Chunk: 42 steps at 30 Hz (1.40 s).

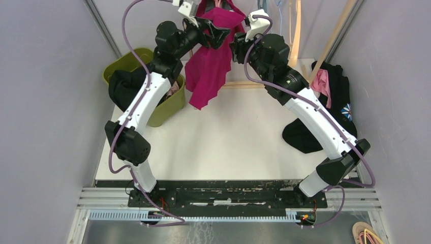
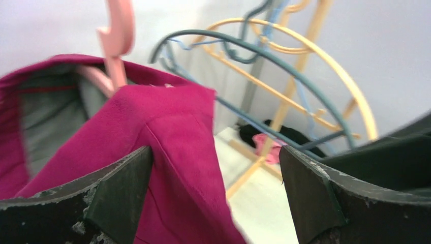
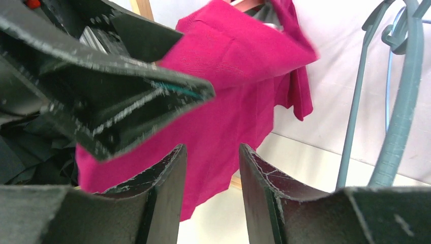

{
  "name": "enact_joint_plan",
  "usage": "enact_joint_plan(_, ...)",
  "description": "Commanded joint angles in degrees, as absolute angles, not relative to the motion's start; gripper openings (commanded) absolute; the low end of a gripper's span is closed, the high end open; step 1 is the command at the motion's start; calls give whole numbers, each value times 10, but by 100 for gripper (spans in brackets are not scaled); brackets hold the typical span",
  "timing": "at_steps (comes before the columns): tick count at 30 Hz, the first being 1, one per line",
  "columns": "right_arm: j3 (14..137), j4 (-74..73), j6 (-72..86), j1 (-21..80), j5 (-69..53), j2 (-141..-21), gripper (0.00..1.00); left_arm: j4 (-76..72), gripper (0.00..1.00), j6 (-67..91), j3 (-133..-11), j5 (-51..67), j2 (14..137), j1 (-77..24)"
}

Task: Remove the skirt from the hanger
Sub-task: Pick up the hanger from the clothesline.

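The skirt (image 1: 206, 66) hangs on the far hanger (image 2: 118, 35), not yet freed. The left gripper (image 2: 214, 157) is spread wide at its waistband. The right gripper (image 3: 212, 150) is half spread and empty.

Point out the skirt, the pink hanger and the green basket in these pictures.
skirt (image 1: 206, 71), top view, middle of the hanging cloth.
pink hanger (image 2: 121, 30), left wrist view, its neck above the waistband.
green basket (image 1: 170, 107), top view, its front wall.
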<state>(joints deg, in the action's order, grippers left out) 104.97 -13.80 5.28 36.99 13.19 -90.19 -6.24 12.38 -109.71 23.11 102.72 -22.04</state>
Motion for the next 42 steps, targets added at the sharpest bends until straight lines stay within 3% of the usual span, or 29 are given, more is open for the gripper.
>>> enact_joint_plan(1,1064,-109,54,369,139,-906,48,-152,99,235,-1072,321,992,-261)
enact_joint_plan(7,1064,-112,60,369,132,-904,48,-153,99,253,-1049,354,960,-285)
enact_joint_plan(20,1088,-117,-20,368,175,-883,50,50,99,82,-1025,306,882,-285)
enact_joint_plan(29,1144,-128,17,369,130,-905,49,141,99,-37,-969,145,810,-285)
enact_joint_plan(42,1257,-117,94,370,84,-1033,49,106,100,-2,-831,158,754,-285)
